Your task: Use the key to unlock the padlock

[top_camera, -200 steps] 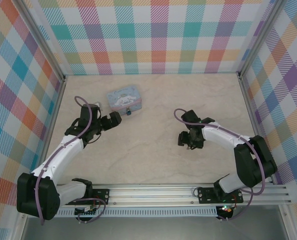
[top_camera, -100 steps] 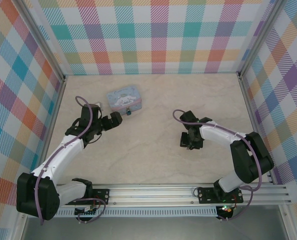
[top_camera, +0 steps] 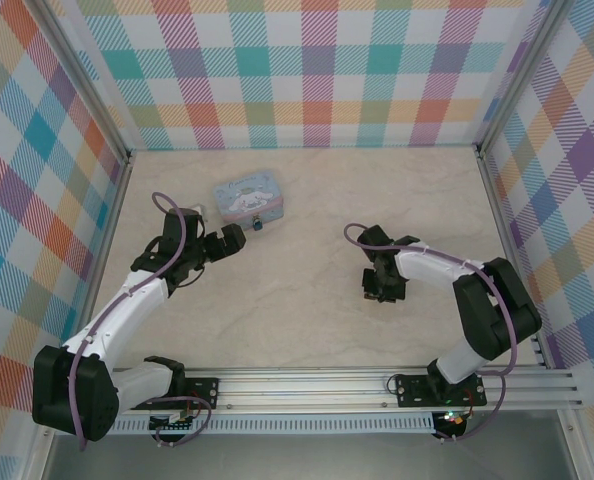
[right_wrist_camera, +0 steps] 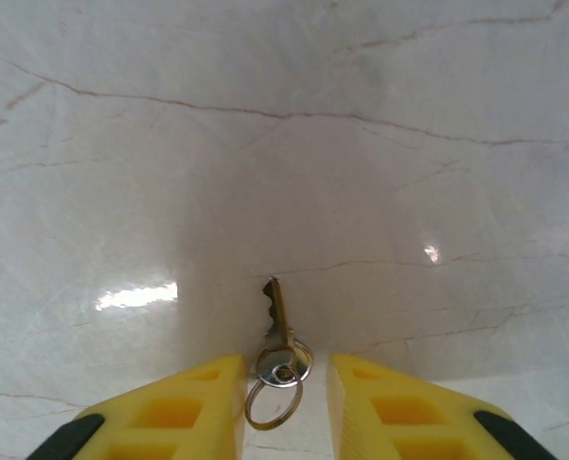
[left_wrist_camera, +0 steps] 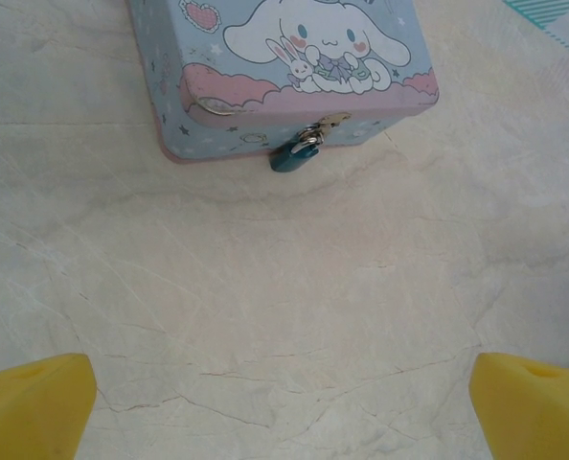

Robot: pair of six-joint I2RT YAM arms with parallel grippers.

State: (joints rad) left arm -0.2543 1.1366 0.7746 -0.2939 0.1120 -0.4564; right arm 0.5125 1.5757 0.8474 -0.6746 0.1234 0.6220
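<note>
Bare desk [left_wrist_camera: 294, 307] between left tool [left_wrist_camera: 284, 407] and padlock [left_wrist_camera: 291, 156], tin [left_wrist_camera: 294, 57] right behind it, checked walls [top_camera: 317, 70] on three sides

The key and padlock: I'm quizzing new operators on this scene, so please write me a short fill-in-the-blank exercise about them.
1. The padlock on the front of the tin lies ahead of the ____ arm's wide-open fingers.
2. The key lies on the table with a small metal ____ through its head.
3. The key's head sits between the yellow fingers of the ____ arm.
Missing words: left; ring; right.
</note>
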